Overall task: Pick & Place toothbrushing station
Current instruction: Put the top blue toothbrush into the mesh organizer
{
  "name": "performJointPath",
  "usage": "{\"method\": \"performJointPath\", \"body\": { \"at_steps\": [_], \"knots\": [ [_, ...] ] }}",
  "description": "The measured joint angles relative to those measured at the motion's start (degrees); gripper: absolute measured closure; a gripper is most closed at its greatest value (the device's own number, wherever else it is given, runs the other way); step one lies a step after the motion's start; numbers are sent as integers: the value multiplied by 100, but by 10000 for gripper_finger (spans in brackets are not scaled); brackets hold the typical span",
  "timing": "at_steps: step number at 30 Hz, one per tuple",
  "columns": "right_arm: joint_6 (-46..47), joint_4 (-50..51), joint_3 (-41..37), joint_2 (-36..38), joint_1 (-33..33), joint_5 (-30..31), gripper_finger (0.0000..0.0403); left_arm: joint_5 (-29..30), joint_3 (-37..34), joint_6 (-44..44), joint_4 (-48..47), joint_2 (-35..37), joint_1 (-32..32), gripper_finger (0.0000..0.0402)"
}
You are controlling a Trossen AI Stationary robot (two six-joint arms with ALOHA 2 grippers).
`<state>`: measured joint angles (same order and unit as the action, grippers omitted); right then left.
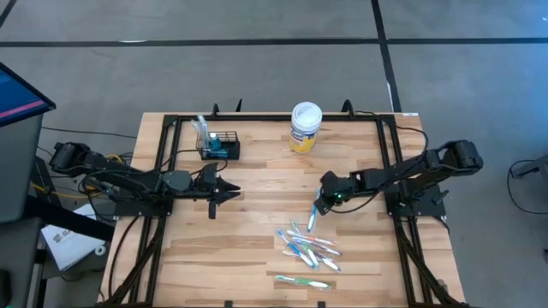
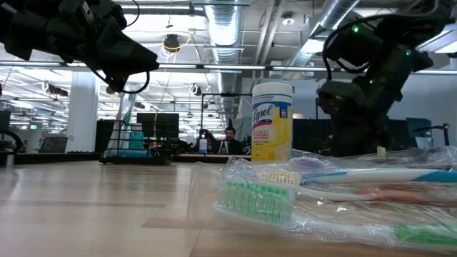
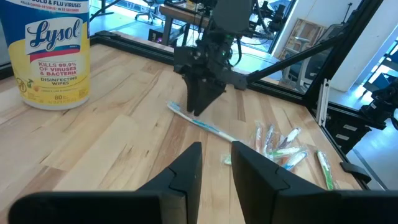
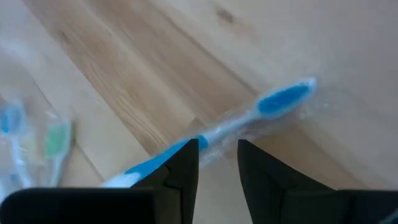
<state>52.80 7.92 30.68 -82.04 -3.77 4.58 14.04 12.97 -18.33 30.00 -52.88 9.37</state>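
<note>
The black wire basket stands at the table's far left, with toothbrushes upright in it. It also shows in the low view. A wrapped blue toothbrush lies flat on the table at centre right. My right gripper points down over its handle with a narrow gap between the fingers. My left gripper hovers at table centre left, narrowly open and empty, pointing toward the right arm. My right gripper comes at the wrapped toothbrush from above, and the handle's middle runs slantwise past its two fingertips. The toothbrush lies on the table. I cannot tell whether the fingers touch it.
A pile of several wrapped toothbrushes lies near the front right, with one more closer to the near edge. A white-lidded, yellow-labelled Lysol tub stands at the far centre. A black frame borders the tabletop.
</note>
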Motion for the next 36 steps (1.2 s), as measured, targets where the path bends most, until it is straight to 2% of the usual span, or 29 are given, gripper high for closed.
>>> {"method": "performJointPath", "body": {
  "at_steps": [6, 11, 17, 25, 36],
  "knots": [
    [68, -256, 18, -404, -2, 7, 300, 2, 2, 0, -1, 0, 0, 321],
    [-131, -602, 7, -424, 0, 13, 307, 0, 2, 0, 0, 0, 0, 321],
    [-400, -714, -4, -448, 4, -36, 392, 0, 2, 0, 0, 0, 0, 321],
    [-586, -727, 39, -353, 7, -44, 402, 0, 2, 0, 0, 0, 0, 321],
    [-1127, -715, 300, 426, -36, 150, 403, 2, 2, 0, 2, 0, 0, 321]
  ]
}}
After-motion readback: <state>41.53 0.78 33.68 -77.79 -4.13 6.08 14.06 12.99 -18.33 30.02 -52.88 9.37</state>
